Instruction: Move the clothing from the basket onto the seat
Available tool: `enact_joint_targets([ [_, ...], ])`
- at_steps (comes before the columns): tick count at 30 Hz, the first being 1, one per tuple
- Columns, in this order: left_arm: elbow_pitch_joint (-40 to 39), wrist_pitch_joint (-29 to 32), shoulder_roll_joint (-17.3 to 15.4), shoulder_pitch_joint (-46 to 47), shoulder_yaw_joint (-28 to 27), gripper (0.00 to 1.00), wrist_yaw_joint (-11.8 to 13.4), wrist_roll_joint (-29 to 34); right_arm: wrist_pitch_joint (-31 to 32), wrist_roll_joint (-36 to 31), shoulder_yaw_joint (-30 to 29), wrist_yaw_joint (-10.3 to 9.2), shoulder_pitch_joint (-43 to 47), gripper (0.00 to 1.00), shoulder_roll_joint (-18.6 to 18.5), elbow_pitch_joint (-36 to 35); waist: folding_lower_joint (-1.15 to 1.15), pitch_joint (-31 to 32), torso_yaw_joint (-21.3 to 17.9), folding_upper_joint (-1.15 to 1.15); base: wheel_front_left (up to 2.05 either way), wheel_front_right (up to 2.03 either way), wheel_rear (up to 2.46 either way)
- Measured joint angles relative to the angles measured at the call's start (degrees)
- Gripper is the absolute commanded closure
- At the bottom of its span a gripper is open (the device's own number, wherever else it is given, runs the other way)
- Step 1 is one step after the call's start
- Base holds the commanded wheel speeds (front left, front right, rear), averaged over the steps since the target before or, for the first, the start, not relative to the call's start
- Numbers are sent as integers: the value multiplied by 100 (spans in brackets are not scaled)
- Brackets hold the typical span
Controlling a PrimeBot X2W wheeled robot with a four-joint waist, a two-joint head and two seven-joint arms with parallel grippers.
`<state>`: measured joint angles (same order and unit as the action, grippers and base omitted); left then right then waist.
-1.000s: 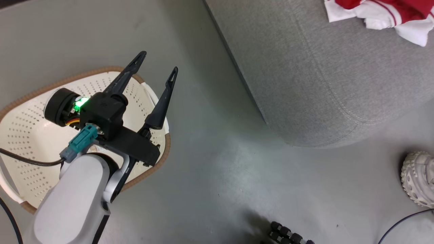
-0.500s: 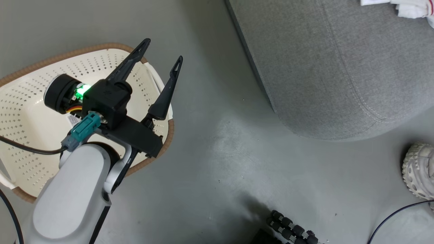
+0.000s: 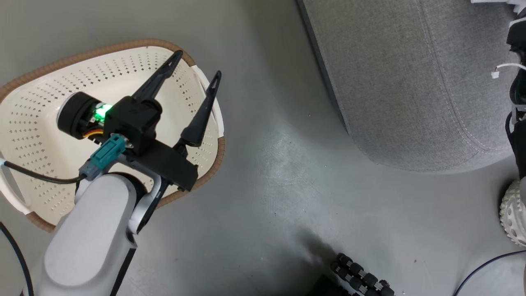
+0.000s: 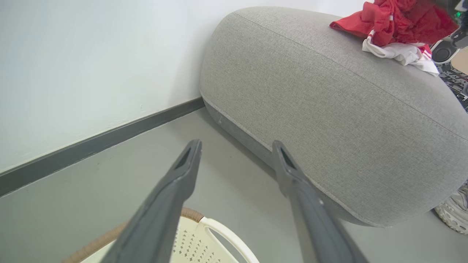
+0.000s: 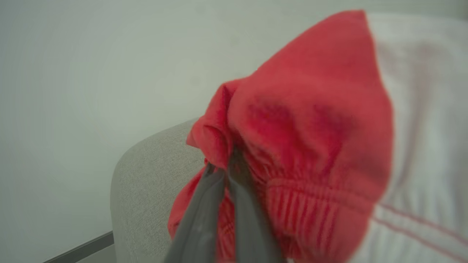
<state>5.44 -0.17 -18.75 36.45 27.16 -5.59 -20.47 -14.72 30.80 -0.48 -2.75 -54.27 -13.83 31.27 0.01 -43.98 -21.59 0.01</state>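
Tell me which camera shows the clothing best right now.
Left wrist view: the clothing sits sharp, red and white, on the seat. Right wrist view gives a blurred close-up, pinched in the right gripper. Head view catches its white edge, top right.

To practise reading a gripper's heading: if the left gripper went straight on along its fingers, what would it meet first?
Probably the seat, low on its near side by the floor; the left gripper is open and empty. Depth is unclear.
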Motion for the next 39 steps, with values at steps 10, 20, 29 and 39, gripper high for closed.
enact_joint_targets([
  [10,82,-146,26,18,-8,0,-4,-3,0,-7,-208,35,74,100,-82,512,-1,71,98,0,0,0,0],
  [20,147,-205,38,8,4,0,-5,-4,0,-76,-400,14,366,100,-94,879,-1,171,91,0,0,0,0],
  [29,171,-304,33,8,15,0,-46,-4,0,-172,-432,-11,319,63,-44,864,-1,227,92,0,0,0,0],
  [39,237,-364,53,10,43,0,-47,-5,0,-417,-380,24,330,0,122,631,-1,294,113,0,0,0,0],
])
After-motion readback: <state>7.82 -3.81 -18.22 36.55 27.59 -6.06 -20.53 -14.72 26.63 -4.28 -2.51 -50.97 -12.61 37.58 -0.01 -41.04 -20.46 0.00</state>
